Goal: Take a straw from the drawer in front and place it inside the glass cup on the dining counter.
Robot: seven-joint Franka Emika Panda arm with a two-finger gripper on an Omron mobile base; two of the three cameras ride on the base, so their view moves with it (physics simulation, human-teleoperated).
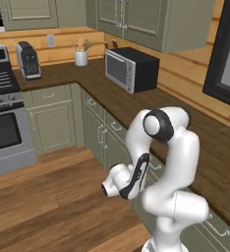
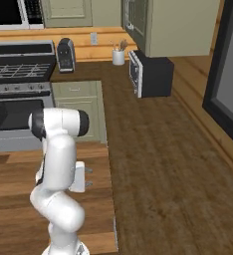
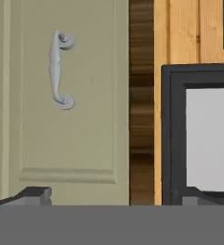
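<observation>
My gripper is open, its two dark fingertips set wide apart with nothing between them. It faces a shut sage-green drawer with a flat panel front and a curled silver handle, a short way off. The hand view is rolled, so the handle runs up and down in it. In the right base view the gripper sits low beside the cabinet fronts, just under the counter's edge. The straw is hidden. The glass cup and the dining counter are out of view.
A dark wood counter tops the sage cabinets and bears a black microwave, a white utensil crock and a dark coffee machine. A stove stands at the left. A dark-framed window sits above the counter.
</observation>
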